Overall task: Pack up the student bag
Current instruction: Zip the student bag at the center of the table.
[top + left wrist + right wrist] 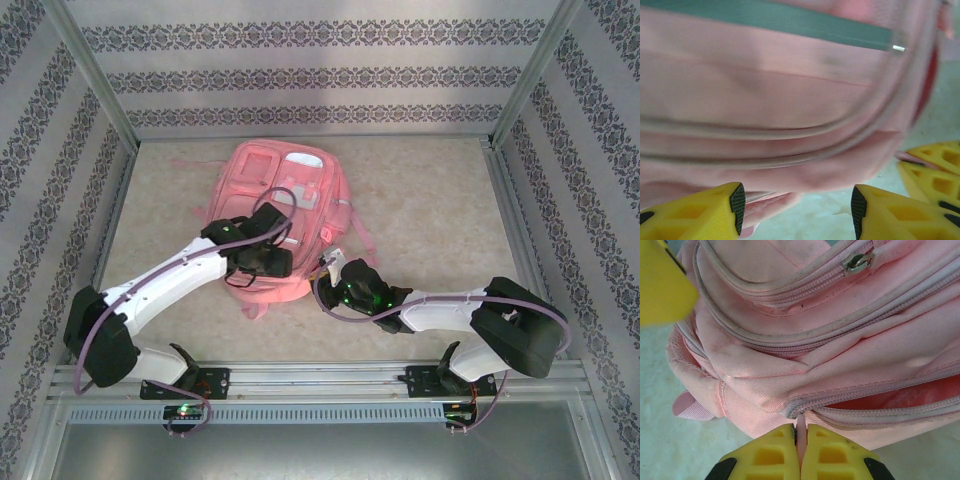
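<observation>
student bag (pixel 770 100): pink fabric, close and blurred, with curved seams
strip (pixel 790 20): grey-green band across the bag's top
left gripper (pixel 797 207): yellow fingers apart, nothing between them
right gripper (pixel 907 161): right edge, at the bag's lower corner
table (pixel 942 110): pale, under the bag

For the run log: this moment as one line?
student bag: lying flat, zip partly open | left gripper: fingers open, empty | right gripper: fingers shut on pink tab

The student bag (pixel 790 355) is matt, finely woven pink cloth with a shiny metal zip pull (pixel 858 262)
</observation>
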